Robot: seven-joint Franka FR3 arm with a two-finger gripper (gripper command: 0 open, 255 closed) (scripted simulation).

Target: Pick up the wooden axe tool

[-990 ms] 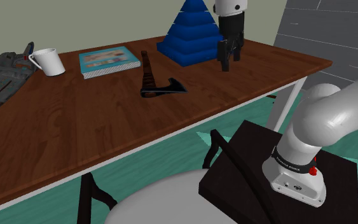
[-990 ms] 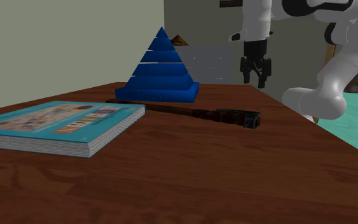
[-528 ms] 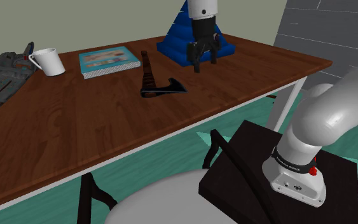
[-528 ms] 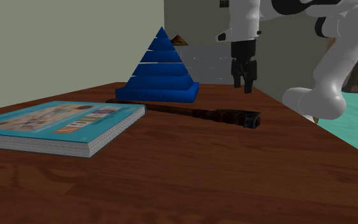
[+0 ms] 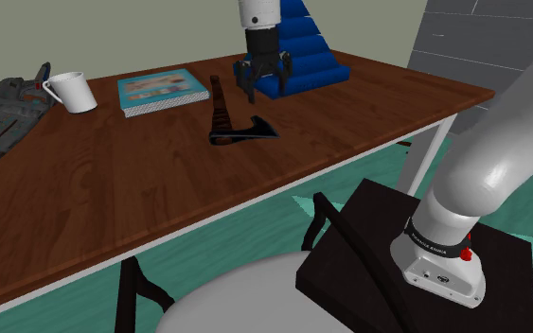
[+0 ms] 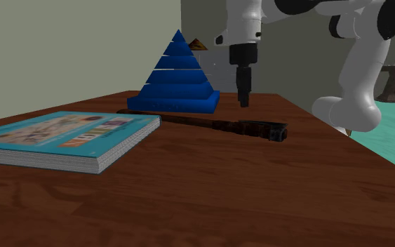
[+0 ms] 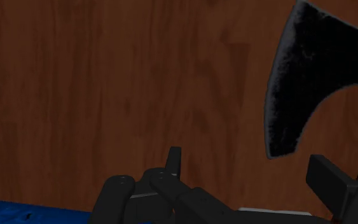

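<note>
Black two-finger gripper [image 5: 264,85] swung left in the shoulder view, off the blue stepped pyramid [image 5: 311,57]; now hovers jaws apart, empty, over the brown wood-grain counter [image 5: 113,189]. Brown-handled axe with black head [image 5: 222,109] lies flat at upper centre, just in front of the gripper. Judging rigid, head-heavy; take the handle close to the head. White mug [image 5: 73,93], upper left: can't see inside.

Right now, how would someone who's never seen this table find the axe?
Look at the brown table. Between the blue pyramid and the book lies the axe, flat on the wood. Unlike those, it is long and dark, with a thin handle and a curved blade.
</note>
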